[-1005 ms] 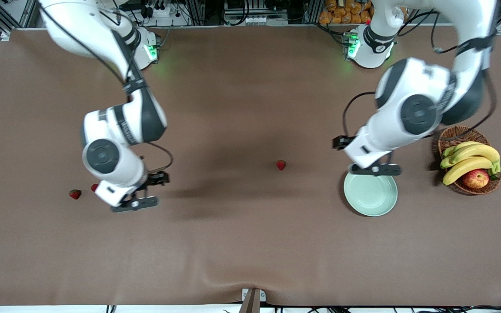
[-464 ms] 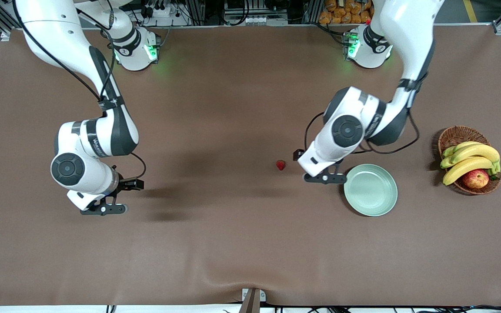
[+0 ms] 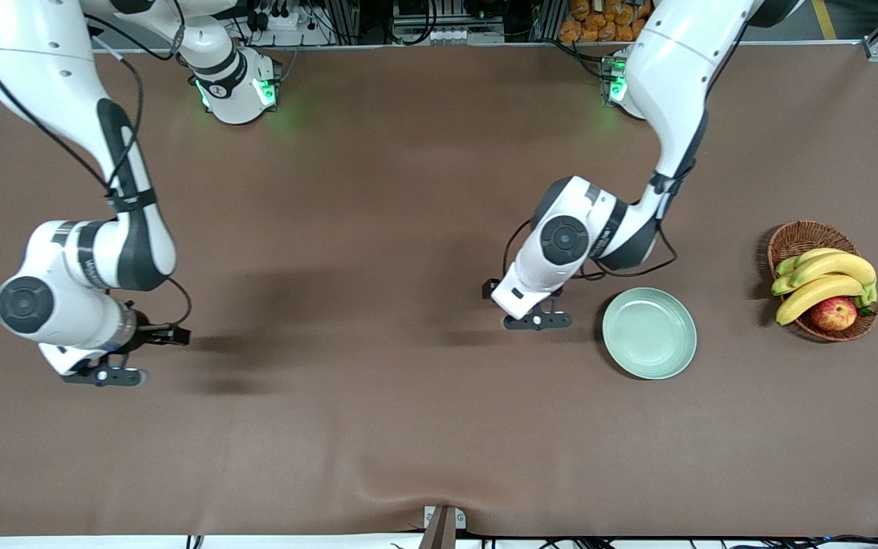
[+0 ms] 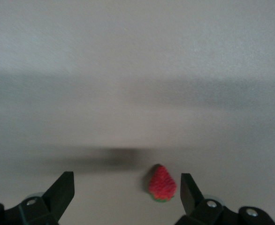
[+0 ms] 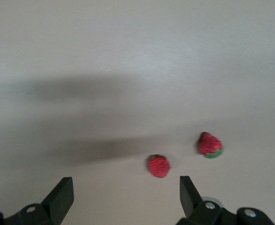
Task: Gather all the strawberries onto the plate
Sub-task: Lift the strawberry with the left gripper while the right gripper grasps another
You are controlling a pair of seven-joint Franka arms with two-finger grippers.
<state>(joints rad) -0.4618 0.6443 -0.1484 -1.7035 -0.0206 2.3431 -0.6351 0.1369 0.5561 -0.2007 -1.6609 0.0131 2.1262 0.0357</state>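
Red strawberry (image 4: 162, 183) betw. open left gripper (image 4: 126, 193)

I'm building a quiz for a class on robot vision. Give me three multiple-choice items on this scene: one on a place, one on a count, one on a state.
1. Where is the plate?
A. Between the left pincer and the basket
B. In the basket
C. Under the right pincer

2. How many strawberries show in the right wrist view?
A. None
B. Two
C. Four

3. How is the left pincer?
A. Shut on a strawberry
B. Shut on nothing
C. Open over a strawberry

Answers:
1. A: in the front view the plate lies on the table between that pincer and the basket.
2. B: two strawberries lie on the table there.
3. C: in the left wrist view its fingers stand apart, with one strawberry on the table between them.
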